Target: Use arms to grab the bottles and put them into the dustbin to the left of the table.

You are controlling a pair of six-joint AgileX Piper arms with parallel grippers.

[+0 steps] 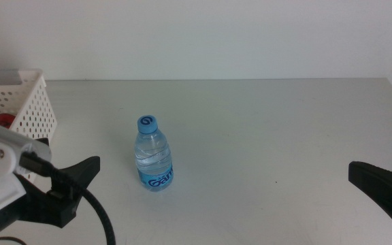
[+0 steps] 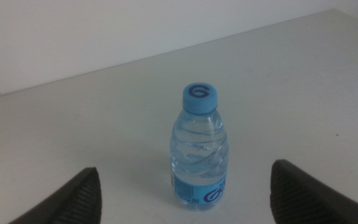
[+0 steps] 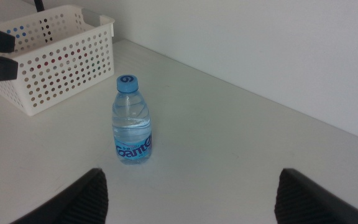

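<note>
Left gripper (image 2: 185, 190) raised near the upright water bottle (image 1: 154, 154), fingers (image 2: 73, 199) wide, empty.

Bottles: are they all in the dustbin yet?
Not all. Something red shows inside the dustbin, so some look done. One water bottle stands upright on the table. The left tool faces it, open, holding nothing. The right tool waits, open.

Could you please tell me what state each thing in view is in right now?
water bottle: upright on the table, capped, ungripped.
dustbin: upright, something red inside.
left gripper: open, facing the bottle.
right gripper: open, farther back.
</note>
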